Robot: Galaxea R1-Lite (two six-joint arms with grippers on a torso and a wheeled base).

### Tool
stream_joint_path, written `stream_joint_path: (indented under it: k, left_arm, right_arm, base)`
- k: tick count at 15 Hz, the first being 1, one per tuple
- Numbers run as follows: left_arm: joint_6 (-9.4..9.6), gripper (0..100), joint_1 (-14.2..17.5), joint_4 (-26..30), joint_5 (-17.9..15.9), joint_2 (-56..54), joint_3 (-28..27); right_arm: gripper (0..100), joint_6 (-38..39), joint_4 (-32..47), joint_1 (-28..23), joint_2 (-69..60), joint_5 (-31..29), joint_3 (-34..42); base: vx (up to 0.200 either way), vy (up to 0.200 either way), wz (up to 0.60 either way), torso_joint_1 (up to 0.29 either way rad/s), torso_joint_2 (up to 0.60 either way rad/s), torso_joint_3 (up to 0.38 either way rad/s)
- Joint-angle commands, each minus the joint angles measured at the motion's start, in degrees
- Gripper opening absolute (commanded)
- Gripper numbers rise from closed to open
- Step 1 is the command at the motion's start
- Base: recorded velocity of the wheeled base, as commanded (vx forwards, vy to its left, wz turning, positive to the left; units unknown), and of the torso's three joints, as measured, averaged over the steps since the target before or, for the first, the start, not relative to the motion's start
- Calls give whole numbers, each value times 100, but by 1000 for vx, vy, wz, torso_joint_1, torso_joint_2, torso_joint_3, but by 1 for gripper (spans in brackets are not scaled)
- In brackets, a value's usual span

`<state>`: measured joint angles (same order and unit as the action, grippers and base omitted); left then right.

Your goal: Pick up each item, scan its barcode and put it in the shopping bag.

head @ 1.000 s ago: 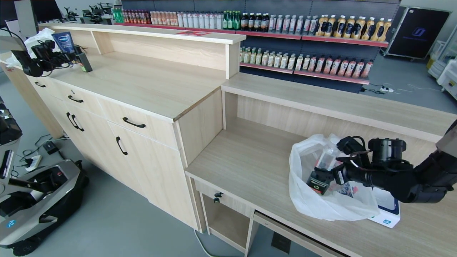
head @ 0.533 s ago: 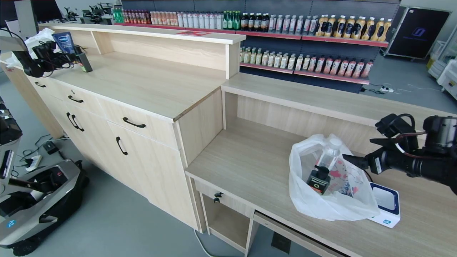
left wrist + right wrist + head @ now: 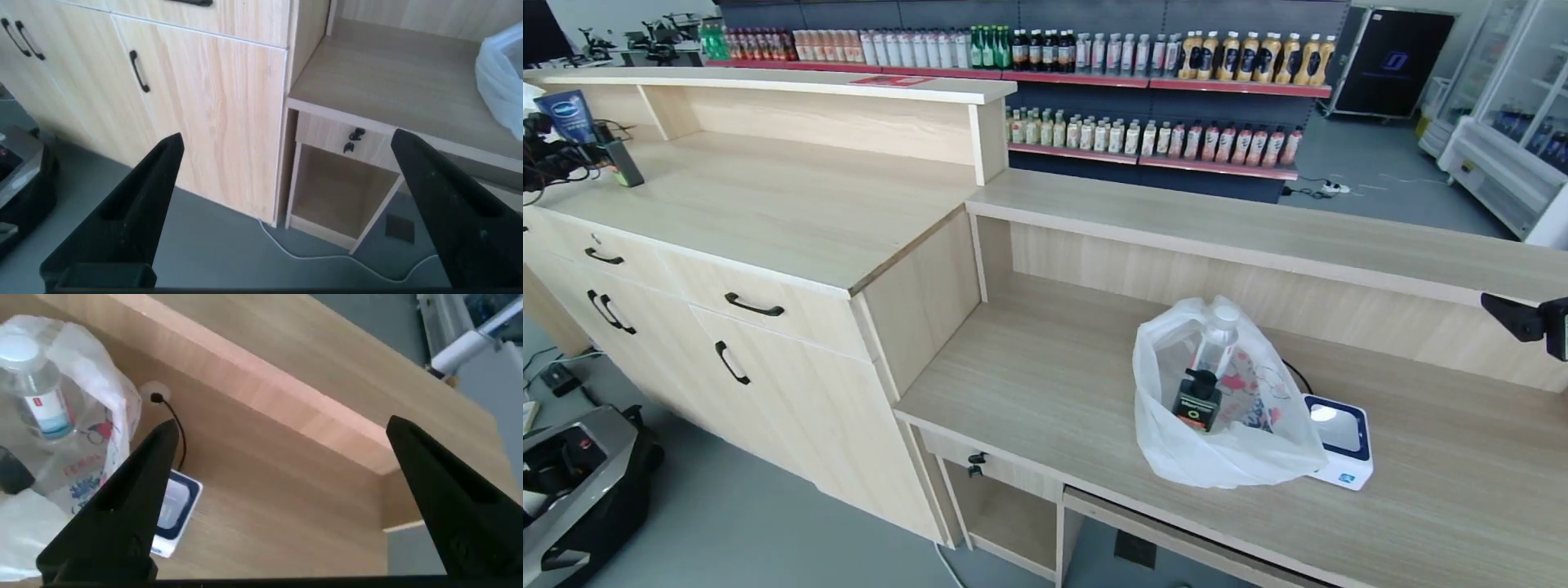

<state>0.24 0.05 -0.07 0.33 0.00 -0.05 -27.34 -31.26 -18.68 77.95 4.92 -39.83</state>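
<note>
White plastic shopping bag [image 3: 1225,457] sits open on the lower desk [image 3: 1054,392], mouth facing up. Inside it: a clear bottle [image 3: 1215,335] with a white cap, upright at the back; a black pump bottle [image 3: 1197,404] upright just in front of it; a printed packet [image 3: 1254,392] with red marks just beside them on the robot's right. White scanner [image 3: 1342,445] with a dark blue top is on the desk just beside the bag on the robot's right, and the bag's edge overlaps it in the head view. A black cable [image 3: 176,437] runs from the scanner to a hole in the desk near the back panel under the raised ledge [image 3: 1258,233]. Right gripper [image 3: 282,433] hangs above the desk, off to the right and well apart from the bag; jaws spread wide, nothing between them. Left gripper [image 3: 288,143] is low in front of the cabinet [image 3: 204,106], over the grey floor, facing the small keyed drawer [image 3: 347,139] under the desk; jaws also spread wide, nothing held. On the robot's left the high counter [image 3: 768,212] carries a blue tube [image 3: 564,114] and a small dark block [image 3: 625,163] at its far end. Shelves [image 3: 1143,77] stocked with rows of drink bottles line the wall behind.
</note>
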Motion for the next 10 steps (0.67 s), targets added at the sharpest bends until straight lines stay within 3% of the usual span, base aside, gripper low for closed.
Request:
stream_joint_path:
  k: [1, 4, 5, 7, 10]
  left_arm:
    - [2, 100, 4, -1, 2, 0, 5]
    - [-7, 100, 4, -1, 2, 0, -4]
    - [2, 100, 4, -1, 2, 0, 5]
    - [2, 100, 4, -1, 2, 0, 5]
    - [-7, 100, 4, -1, 2, 0, -4]
  right_arm:
    - [100, 80, 665, -92, -719, -202, -254]
    - [100, 730, 1579, 92, -1264, -1081, -254]
    - [100, 1135, 1605, 180, -1387, -1407, -122]
    - [100, 1952, 1623, 171, -1880, -1486, 353]
    - [100, 2119, 1596, 127, -3233, -1468, 1601]
  base:
    - [0, 0, -600, 7, 2, 7]
    - [0, 0, -600, 1, 1, 5]
    - [0, 0, 0, 0, 0, 0]
    - [0, 0, 0, 0, 0, 0]
    - [0, 0, 0, 0, 0, 0]
